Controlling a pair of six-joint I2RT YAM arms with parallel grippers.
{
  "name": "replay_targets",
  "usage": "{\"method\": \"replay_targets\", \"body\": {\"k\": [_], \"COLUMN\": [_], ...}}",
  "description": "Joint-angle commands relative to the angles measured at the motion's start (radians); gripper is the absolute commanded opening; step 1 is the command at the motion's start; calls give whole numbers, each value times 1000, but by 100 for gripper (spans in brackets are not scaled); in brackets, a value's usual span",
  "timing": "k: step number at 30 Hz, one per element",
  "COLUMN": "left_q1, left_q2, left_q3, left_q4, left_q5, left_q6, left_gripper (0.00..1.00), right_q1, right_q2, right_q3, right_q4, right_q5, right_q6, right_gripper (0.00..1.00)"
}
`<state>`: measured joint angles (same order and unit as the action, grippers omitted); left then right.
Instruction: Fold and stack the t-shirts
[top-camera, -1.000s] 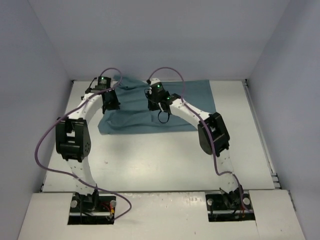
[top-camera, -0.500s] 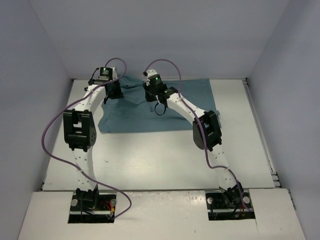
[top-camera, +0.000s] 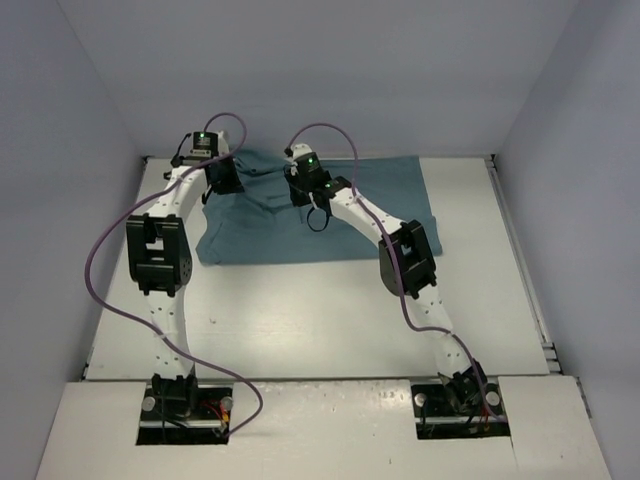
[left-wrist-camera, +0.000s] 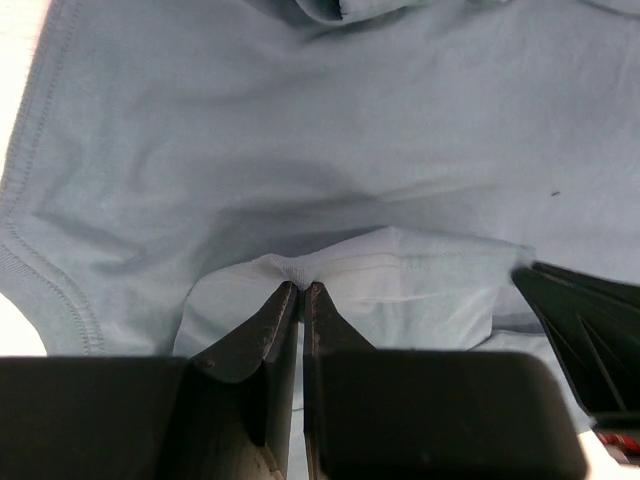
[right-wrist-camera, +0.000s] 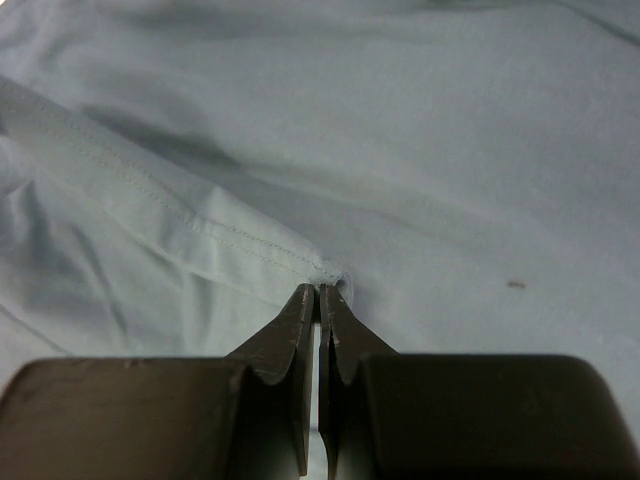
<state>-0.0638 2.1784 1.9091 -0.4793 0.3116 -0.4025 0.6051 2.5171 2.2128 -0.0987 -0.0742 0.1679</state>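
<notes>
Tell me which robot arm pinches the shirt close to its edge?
The left fingers pinch the t-shirt beside its left edge; the right fingers pinch nearer its middle.

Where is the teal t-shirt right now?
In the top view the teal t-shirt lies at the far middle of the table, near the back wall, with the left tool and right tool each pinching it.

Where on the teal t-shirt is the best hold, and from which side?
Probably the stitched hem of the t-shirt, pinched from above at two spread points: it lies flat, so only a raised edge offers purchase. The left gripper and right gripper are each shut on such a fold.
</notes>
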Motion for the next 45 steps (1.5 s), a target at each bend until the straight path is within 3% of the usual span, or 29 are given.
{"method": "replay_targets", "body": {"k": [1, 7, 17, 30, 45], "left_q1": [19, 19, 19, 28, 24], "left_q2": [-29, -51, -191, -320, -342], "left_q3": [36, 18, -198, -311, -505], "left_q4": [67, 65, 30, -30, -23], "left_q5": [47, 69, 73, 42, -20], "left_q6": [-24, -31, -81, -122, -145], "left_gripper": [0, 0, 0, 0, 0], "right_q1": [-23, -30, -27, -1, 36], "right_q2": [1, -14, -156, -292, -300], "right_q3": [78, 73, -155, -287, -415], "right_q4": [46, 49, 55, 54, 54], "right_q5": [22, 1, -64, -92, -84], "right_q6": [-22, -38, -9, 40, 61], "right_gripper": [0, 0, 0, 0, 0]}}
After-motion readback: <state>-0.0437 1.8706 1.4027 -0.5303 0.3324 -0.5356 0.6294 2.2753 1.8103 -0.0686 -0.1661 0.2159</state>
